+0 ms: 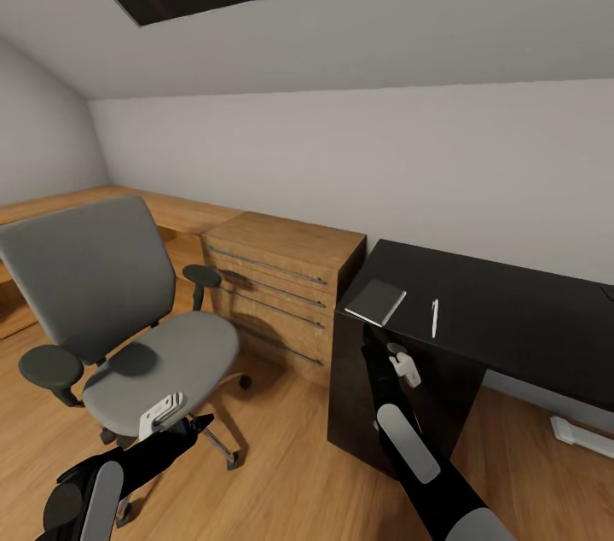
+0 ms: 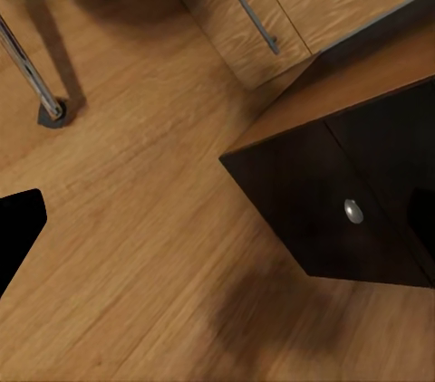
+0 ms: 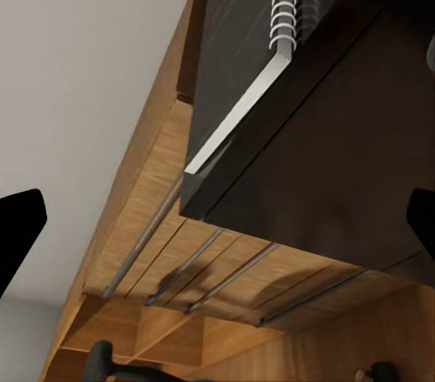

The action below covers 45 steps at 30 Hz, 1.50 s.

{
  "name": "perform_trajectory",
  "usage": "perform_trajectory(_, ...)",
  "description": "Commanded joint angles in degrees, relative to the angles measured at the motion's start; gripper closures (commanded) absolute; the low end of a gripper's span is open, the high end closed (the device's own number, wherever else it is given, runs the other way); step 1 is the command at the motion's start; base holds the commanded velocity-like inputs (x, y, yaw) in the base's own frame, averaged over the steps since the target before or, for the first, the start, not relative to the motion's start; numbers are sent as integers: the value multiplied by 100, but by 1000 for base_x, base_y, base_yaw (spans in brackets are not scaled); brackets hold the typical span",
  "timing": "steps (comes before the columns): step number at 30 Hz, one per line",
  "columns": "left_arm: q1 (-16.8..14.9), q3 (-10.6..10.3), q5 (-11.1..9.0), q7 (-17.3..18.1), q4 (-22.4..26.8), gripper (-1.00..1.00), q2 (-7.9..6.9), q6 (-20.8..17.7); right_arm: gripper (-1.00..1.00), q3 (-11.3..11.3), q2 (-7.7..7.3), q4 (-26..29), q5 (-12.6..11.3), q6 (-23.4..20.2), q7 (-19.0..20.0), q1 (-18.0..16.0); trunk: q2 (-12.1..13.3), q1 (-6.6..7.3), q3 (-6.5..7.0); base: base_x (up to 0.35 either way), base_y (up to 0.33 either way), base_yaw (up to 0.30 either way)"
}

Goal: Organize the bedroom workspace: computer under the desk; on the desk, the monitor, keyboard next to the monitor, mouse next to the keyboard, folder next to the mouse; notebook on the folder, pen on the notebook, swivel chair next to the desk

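Observation:
The grey swivel chair (image 1: 128,328) stands at the left, its seat bare. At the right is the black desk (image 1: 512,319). A grey notebook (image 1: 375,300) lies at its near corner, with a white pen (image 1: 435,317) beside it. My right gripper (image 1: 368,336) is open just below the desk's edge, under the notebook; its wrist view looks up at the notebook's spiral-bound edge (image 3: 245,106). My left gripper (image 1: 200,423) hangs open, low in front of the chair's seat. The folder, monitor, keyboard, mouse and computer are out of view.
A light-wood chest of drawers (image 1: 286,285) stands between chair and desk. The desk's dark drawer unit (image 2: 362,174) has a round silver knob (image 2: 353,211). A chrome chair leg (image 2: 32,65) crosses the plank floor. The desk's white foot (image 1: 580,434) lies at the right. The ceiling slopes overhead.

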<state>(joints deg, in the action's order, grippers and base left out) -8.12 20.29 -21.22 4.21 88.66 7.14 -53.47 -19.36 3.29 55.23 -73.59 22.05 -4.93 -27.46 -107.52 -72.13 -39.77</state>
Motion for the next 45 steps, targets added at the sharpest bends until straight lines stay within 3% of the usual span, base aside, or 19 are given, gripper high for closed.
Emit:
perform_trajectory(1,-6,17,26,44,3,-100,6,-33,-100,-21,-2,5,-34,37,-25,-5,-3,1,-6,0,0,0)
perform_trajectory(7,-1,49,17,50,-127,-100,21,-22,-100,4,33,-68,-168,166,42,-5,-3,1,-6,0,0,0)
perform_trajectory(9,1,74,21,51,-124,-100,20,-34,-100,-20,33,-77,-101,229,4,-5,-3,1,-6,0,0,0)
perform_trajectory(17,3,126,0,54,132,-100,-173,-48,-100,-62,-13,-62,102,18,-45,-5,318,176,138,0,0,0)
perform_trajectory(24,3,133,5,54,346,-100,-202,-48,-100,-67,-21,-22,140,1,-52,18,599,330,264,0,0,0)
perform_trajectory(45,3,133,18,42,291,-100,-213,-5,-100,-101,-5,-13,565,23,-65,39,1441,791,641,0,0,0)
